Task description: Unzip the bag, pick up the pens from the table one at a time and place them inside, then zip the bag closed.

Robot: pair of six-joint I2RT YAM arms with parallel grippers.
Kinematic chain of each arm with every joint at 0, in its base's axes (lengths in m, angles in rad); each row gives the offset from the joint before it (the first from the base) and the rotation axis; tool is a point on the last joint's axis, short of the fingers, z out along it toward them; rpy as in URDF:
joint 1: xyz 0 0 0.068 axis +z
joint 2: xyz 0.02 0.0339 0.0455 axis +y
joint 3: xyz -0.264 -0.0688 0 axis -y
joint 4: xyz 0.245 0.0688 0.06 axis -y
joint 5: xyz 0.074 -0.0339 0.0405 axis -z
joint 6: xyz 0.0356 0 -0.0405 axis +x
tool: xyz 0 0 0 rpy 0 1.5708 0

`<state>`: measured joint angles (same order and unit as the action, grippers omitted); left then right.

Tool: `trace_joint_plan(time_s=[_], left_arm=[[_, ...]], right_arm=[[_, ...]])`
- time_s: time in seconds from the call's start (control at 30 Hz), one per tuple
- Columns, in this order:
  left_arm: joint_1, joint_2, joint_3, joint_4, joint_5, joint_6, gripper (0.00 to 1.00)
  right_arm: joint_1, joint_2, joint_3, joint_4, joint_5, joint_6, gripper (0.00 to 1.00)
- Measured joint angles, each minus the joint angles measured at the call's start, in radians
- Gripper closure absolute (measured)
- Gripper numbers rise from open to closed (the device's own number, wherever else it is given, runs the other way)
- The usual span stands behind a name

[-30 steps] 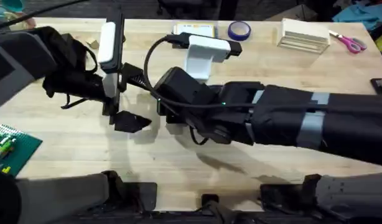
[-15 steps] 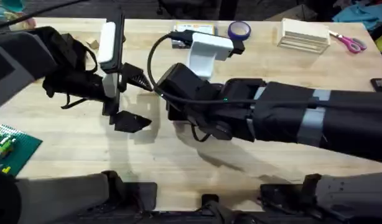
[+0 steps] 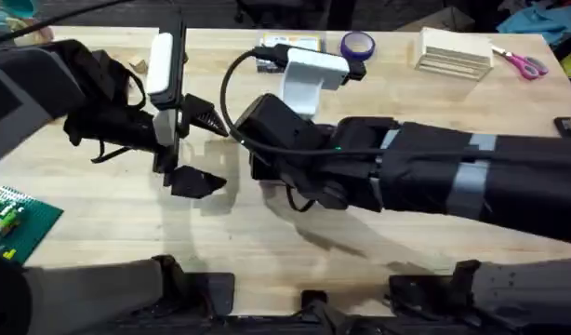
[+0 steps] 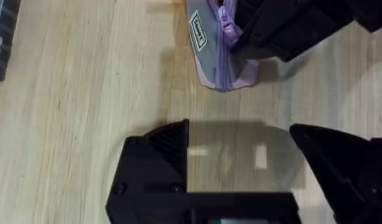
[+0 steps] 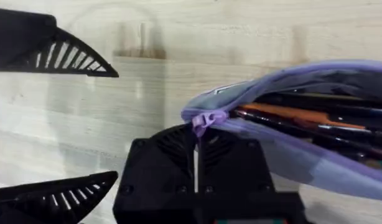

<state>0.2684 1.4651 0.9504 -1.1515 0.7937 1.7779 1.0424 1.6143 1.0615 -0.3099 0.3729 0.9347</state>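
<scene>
Pencil pouch (image 4: 221, 46) lies on the butcher-block table (image 3: 127, 219), upper centre of left wrist view, grey w/ lilac trim. In right wrist view it's open along the top, orange-red pen (image 5: 303, 116) and black pen (image 5: 340, 106) lying inside. Right gripper (image 5: 196, 163) has fingers closed tight on the lilac zipper pull (image 5: 203, 118). Left gripper (image 4: 241, 162) is spread wide, holding nothing, over bare wood just beside the pouch end. Overhead: both arms meet at centre-left of frame.
</scene>
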Motion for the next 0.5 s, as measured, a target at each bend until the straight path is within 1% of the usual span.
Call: trace_joint_plan(time_s=[0.3,0.5], left_arm=[[0.0,0.0,0.0,0.0,0.0,0.0,0.008],[0.0,0.0,0.0,-0.001,0.002,0.0,0.007]], right_arm=[[0.0,-0.113,0.0,-0.008,0.0,-0.049,0.969],[-0.002,-0.12,0.0,-0.011,0.0,-0.053,0.969]])
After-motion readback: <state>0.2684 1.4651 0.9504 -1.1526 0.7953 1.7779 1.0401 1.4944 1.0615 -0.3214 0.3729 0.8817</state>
